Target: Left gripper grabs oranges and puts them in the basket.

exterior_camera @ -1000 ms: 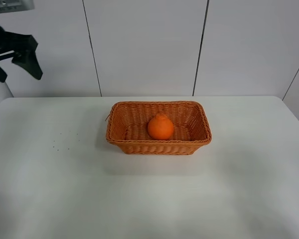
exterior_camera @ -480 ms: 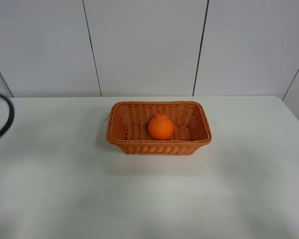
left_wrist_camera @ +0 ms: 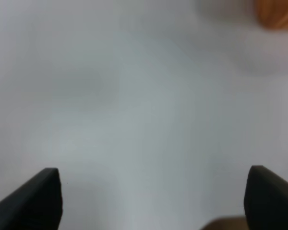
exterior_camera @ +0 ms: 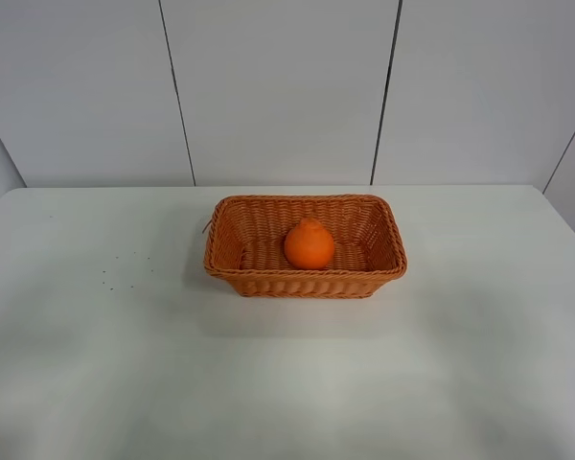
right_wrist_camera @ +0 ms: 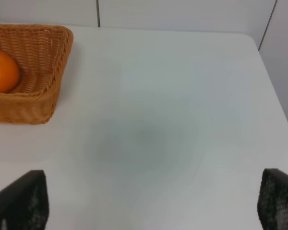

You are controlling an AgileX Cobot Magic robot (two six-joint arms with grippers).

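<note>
Orange (exterior_camera: 309,244): inside basket (exterior_camera: 225,259).
Left gripper (left_wrist_camera: 151,196): fingers wide apart, holding nothing.
Right gripper (right_wrist_camera: 153,203): fingers wide apart, holding nothing.

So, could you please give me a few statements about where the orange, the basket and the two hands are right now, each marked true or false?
1. The orange lies inside the basket. True.
2. The left hand is shut on the orange. False: its fingers stand wide apart over bare table, with nothing between them.
3. The basket is tipped on its side. False: it sits upright on the table.
4. The right hand is open and holds nothing. True.
5. Neither hand shows in the exterior high view. True.
</note>
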